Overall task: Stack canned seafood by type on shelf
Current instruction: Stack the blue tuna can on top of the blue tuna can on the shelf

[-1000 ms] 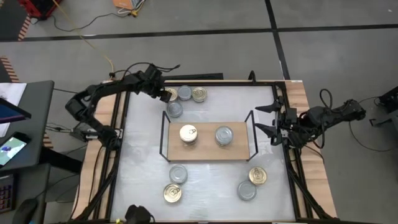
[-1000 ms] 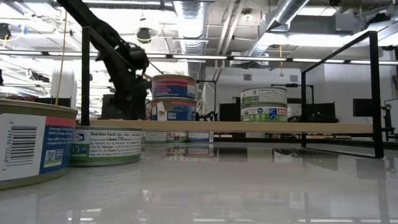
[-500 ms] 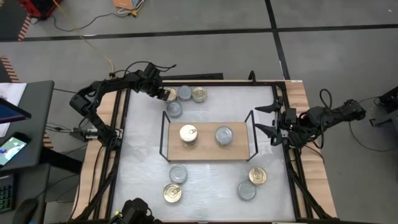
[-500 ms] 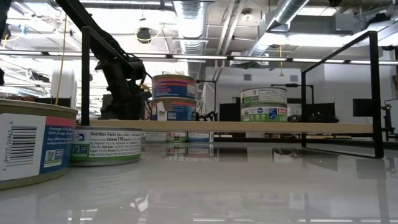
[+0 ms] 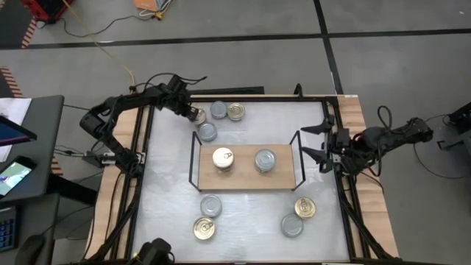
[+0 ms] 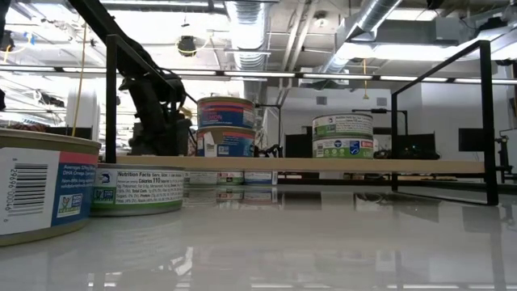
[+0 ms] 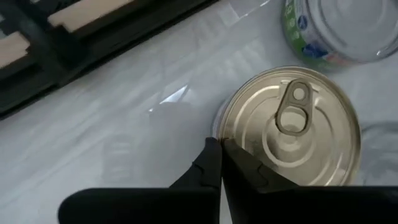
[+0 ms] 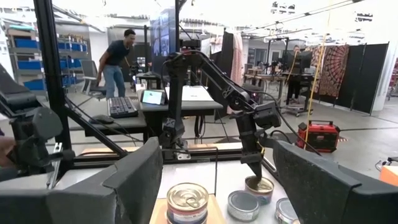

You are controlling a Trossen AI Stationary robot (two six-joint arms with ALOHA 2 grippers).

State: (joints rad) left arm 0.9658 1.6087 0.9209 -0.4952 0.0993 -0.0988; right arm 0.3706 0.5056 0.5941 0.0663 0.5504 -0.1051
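My left gripper (image 7: 219, 145) is shut and points down at the near-left rim of a gold pull-tab tin (image 7: 289, 127) at the table's far left (image 5: 198, 116). Beside that tin a silver tin (image 5: 218, 110), a gold one (image 5: 235, 112) and another silver one (image 5: 207, 131) rest on their bases. The wooden shelf (image 5: 246, 181) carries a gold-lidded stack (image 5: 224, 159) and a silver-lidded stack (image 5: 265, 160). My right gripper (image 5: 324, 140) waits open at the table's right edge. My left gripper comes from above with shut fingertips (image 7: 211, 155) at the rim of the gold tin (image 7: 225, 134), on the side toward the table's left edge. Whether they touch the rim I cannot tell. The tin sits flat on the table.
In front of the shelf stand a silver tin (image 5: 211, 205), a gold tin (image 5: 204, 230), another gold one (image 5: 305, 208) and another silver one (image 5: 291, 225). Black wire frames (image 5: 194, 158) rise at the shelf's short ends. A person (image 8: 117, 59) walks in the room beyond.
My left gripper has shut its fingers without taking hold of anything and has drawn a little toward the table's left edge, beside the gold tin. That tin has shifted a little the same way.
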